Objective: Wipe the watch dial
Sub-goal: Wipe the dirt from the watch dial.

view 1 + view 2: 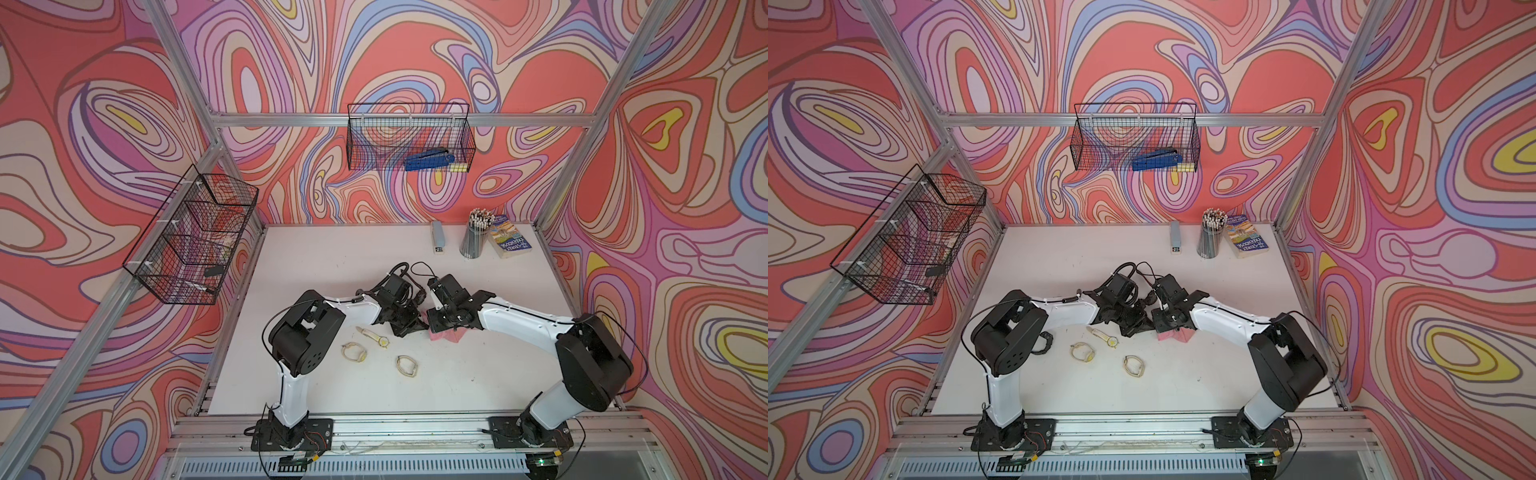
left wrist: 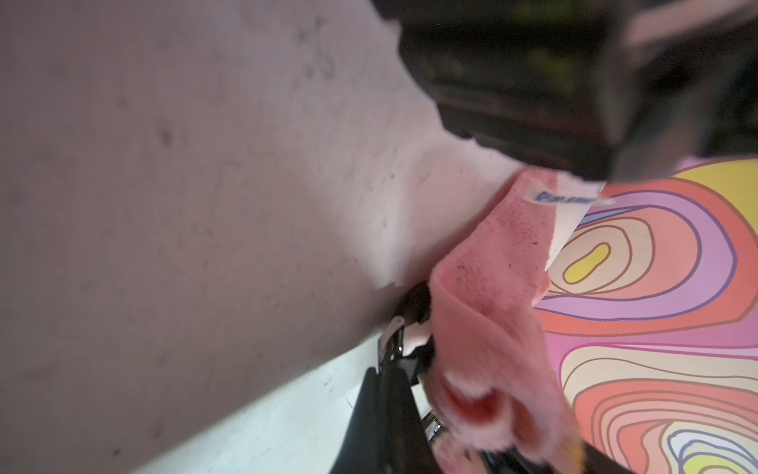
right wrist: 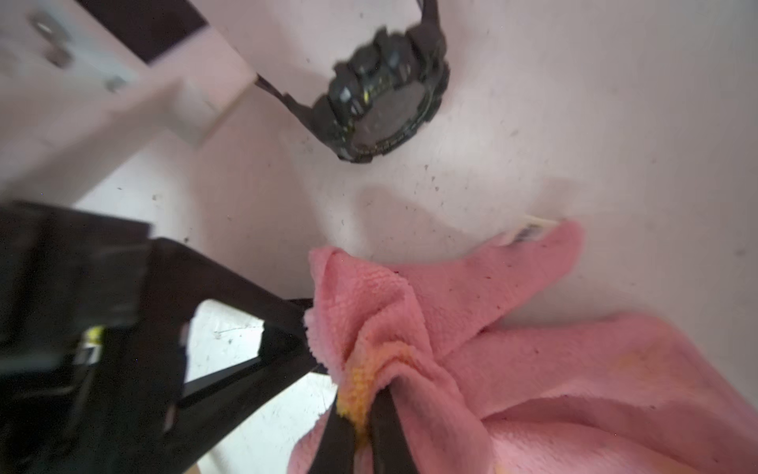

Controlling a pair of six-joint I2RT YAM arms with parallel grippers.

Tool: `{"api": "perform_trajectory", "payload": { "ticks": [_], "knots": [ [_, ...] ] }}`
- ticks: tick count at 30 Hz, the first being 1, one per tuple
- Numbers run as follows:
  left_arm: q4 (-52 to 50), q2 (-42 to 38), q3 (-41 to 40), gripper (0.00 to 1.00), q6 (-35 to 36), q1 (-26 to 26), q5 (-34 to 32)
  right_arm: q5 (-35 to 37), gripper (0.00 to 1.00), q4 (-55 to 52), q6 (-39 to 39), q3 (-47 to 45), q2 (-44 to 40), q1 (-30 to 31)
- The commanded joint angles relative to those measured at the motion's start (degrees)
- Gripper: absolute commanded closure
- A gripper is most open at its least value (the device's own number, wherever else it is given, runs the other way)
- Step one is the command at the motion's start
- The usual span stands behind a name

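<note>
Right wrist view is showing the chunky black digital watch [image 3: 361,82] lying on the white table [image 3: 594,102], its dial [image 3: 385,119] tilting, near but apart from the pink microfibre cloth [image 3: 471,328]. The right gripper [image 3: 363,400] is pinching a cloth fold between its 2 closed fingers. The left gripper [image 1: 411,328] is sitting closed; I cannot tell what it is holding. Wiping well is probably calling for leading with padded cloth and stroking the dial lightly.

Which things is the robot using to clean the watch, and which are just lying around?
Using: black watch, pink cloth, right pincer gripping it.
Lying around: pale watches, stapler, pencil cup, book, side basket, back basket.
</note>
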Motion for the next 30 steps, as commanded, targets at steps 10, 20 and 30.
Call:
{"api": "perform_trajectory", "payload": {
  "ticks": [10, 20, 30],
  "knots": [
    [1.65, -0.64, -2.25, 1.0, -1.32, -0.22, -0.3, 7.42, 1.0, -3.85, 6.07, -4.09, 1.93, -0.95],
    [2.2, -1.23, -3.02, 1.0, -1.38, -0.22, -0.28, 11.64, 1.0, -8.39, 4.28, -2.73, 1.57, -1.48],
    [3.35, -2.09, -3.96, 1.0, -1.6, -0.39, -0.57, 14.41, 1.0, -14.43, 0.64, 2.29, -6.15, -1.66]
  ]
}}
